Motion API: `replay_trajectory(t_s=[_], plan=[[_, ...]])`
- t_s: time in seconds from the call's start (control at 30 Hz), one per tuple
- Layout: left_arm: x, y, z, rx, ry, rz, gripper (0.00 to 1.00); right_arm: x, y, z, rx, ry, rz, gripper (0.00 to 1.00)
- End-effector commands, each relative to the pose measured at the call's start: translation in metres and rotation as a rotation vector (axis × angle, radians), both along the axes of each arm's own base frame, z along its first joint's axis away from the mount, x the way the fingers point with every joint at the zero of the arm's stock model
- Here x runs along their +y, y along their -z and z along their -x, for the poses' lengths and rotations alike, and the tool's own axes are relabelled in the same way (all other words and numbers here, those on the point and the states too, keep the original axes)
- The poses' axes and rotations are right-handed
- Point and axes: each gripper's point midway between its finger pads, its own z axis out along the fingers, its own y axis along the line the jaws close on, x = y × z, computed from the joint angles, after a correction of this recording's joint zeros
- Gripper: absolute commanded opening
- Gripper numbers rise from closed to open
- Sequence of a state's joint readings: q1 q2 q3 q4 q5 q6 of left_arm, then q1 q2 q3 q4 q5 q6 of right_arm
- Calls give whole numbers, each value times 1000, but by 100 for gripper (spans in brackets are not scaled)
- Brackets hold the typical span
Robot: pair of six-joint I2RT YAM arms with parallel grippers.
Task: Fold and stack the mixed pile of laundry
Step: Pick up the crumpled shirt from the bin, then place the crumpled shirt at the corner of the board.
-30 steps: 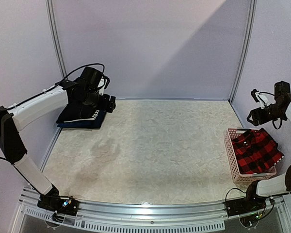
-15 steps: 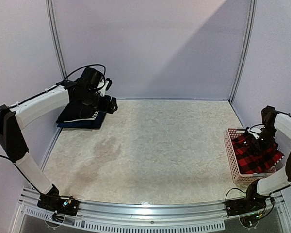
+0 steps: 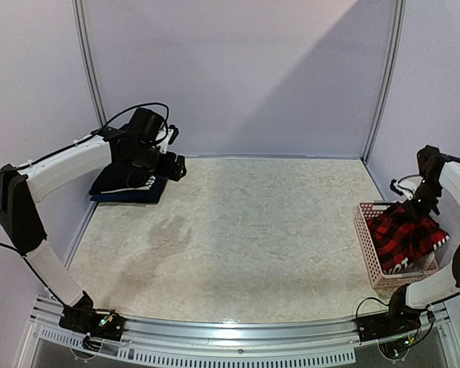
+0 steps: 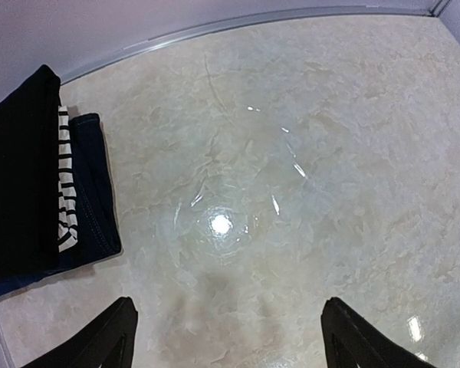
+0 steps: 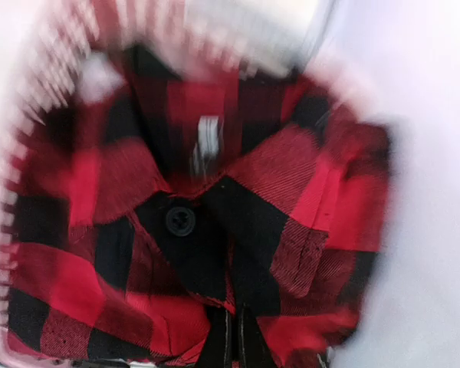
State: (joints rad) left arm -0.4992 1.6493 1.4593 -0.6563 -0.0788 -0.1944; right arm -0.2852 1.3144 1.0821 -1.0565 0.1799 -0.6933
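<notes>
Right jaws clamped on plaid shirt [image 3: 402, 234], tented over pink basket [image 3: 366, 245] at right bench [image 3: 253, 230] edge.
Left jaws wide beside far-left folded stack [image 3: 126, 195].

**Soft light overhead, glare at one wrist, blur at the other**

From above, the light is bright and diffuse; a diagonal edge splits the back wall [image 3: 238, 77] into paler and duller halves. A white hotspot glares on the glossy table [image 4: 353, 153] just ahead of the left gripper [image 4: 228, 307], midway between its fingers. The right wrist view is motion-blurred: the plaid shirt [image 5: 215, 230] reads sharpest just beyond the right gripper [image 5: 231, 341], while the basket [image 5: 38, 100] slats farther out smear away.
</notes>
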Motion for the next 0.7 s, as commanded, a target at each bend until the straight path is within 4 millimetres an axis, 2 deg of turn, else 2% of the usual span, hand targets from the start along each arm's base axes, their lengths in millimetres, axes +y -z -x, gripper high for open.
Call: replay_trajectory(t_s=[0.0,0.07,0.13,0.3,0.43,0.47,0.5,0.57,0.67], plan=[[-5,-2,-5,-10,43,-3,84,51,-98,-31,-289,-157,-91,0],[-9,-3,-5,-18,65,4,84,82,-135,-45,-392,-243,-157,0],[-11,-7,-6,-31,76,7,83,115,-164,-59,-455,-336,-207,0],[-16,-34,-3,-79,97,17,83,202,-230,-87,-581,-550,-306,0],[-14,-53,5,-88,84,46,82,264,-297,-93,-720,-703,-414,0],[-13,-58,8,-91,78,55,82,277,-321,-93,-774,-738,-458,0],[-10,-64,12,-94,65,66,82,291,-335,-89,-798,-784,-516,0],[-5,-74,20,-109,50,82,82,311,-354,-90,-838,-839,-600,0],[7,-91,34,-148,24,92,81,330,-365,-95,-862,-880,-704,0]])
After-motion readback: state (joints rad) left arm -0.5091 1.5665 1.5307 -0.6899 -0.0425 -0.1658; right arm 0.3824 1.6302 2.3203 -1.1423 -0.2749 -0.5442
